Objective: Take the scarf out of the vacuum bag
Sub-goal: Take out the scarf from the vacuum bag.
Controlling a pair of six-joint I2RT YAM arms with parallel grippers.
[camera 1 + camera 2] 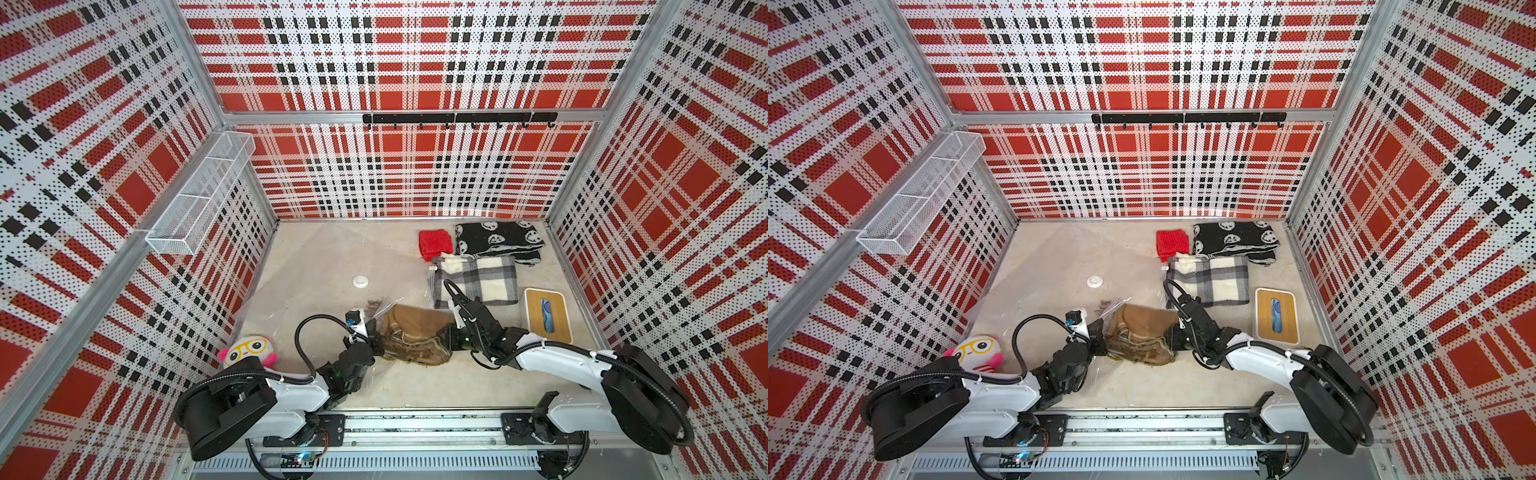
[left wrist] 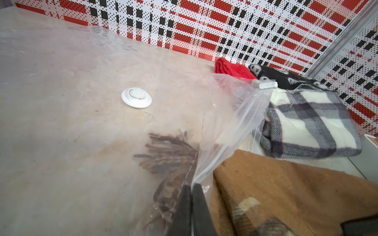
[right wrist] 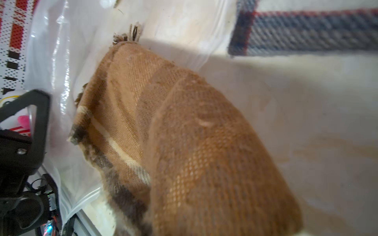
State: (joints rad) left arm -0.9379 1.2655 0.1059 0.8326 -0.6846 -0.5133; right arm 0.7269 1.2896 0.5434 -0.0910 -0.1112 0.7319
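- The left gripper [image 2: 191, 187] is pressed together on a fold of the vacuum bag [image 2: 81, 122], right at its open mouth, with thin film pinched between the fingers. We read this as an anchor, so the bag does not travel with the cloth.
- The bag lies flat on the table [image 1: 395, 382] with its round white valve [image 1: 360, 281] facing up. Its mouth is turned toward the right arm (the side a pull would go).
- The scarf [image 1: 415, 332], brown with paler stripes, lies between the two grippers. Its bulk is past the mouth, while the fringe [image 2: 165, 151] sits under the plastic.
- The right gripper [image 1: 449, 337] meets the scarf's other end. Cloth hides its fingertips in the right wrist view, but the scarf humps up off the table toward it, so we judge it clamped on the scarf.
- The arms face each other across the mouth, one holding and one drawing. In our judgement, what remains is freeing the fringe.
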